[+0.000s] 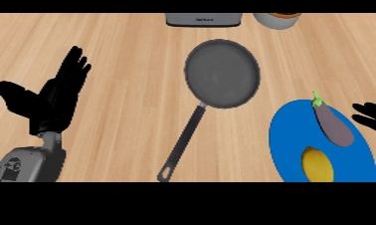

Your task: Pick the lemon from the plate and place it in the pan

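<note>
My left hand (55, 97) at left: fully open, fingers up, holding nothing, touching nothing. My right hand (365, 114) at right edge, just beside plate (286, 139): only straight, spread fingers show, rest cut off, nothing held. Lemon (317, 165) on plate below eggplant (334, 125). Pan (222, 73) at centre. Grey box (203, 19) cut off at top.

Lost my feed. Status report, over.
Left hand open, resting at left. Right hand open, right edge. Lemon on plate beside eggplant. Pan empty, nothing between.
</note>
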`<state>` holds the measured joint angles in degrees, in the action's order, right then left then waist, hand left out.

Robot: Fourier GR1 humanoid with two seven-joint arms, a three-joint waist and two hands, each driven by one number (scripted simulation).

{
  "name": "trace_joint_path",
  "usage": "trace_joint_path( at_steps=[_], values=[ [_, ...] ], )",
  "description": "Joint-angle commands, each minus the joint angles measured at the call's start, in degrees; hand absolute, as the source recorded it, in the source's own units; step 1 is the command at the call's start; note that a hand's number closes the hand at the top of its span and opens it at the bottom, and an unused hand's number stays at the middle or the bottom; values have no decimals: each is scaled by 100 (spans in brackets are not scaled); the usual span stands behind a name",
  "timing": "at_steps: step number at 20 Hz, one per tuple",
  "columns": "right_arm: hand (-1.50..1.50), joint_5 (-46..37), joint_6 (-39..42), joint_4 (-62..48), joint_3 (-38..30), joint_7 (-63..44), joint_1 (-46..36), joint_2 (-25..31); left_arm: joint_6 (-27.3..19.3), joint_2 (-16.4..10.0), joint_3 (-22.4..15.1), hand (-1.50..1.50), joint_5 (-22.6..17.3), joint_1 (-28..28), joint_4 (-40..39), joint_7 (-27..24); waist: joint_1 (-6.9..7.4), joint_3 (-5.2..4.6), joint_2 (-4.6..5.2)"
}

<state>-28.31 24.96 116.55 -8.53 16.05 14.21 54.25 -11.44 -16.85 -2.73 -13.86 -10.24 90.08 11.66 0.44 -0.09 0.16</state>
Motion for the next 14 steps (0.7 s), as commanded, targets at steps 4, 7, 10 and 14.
trace_joint_path(
  at_steps=[4,7,10,14],
  values=[
    [-150,-1085,708,177,1080,-769,26,144,42,18,-10,0,78,299,243,20,15,7,-14],
    [-150,-1105,1193,504,900,-910,-127,106,105,-13,182,0,82,-74,59,134,-60,6,-19],
    [-150,-1834,1021,771,1329,-955,39,50,76,75,140,0,218,19,-28,-12,-72,8,-22],
    [-150,-2509,1039,979,1589,-1484,-147,-188,315,56,326,0,0,168,8,-60,-49,7,-19]
  ],
)
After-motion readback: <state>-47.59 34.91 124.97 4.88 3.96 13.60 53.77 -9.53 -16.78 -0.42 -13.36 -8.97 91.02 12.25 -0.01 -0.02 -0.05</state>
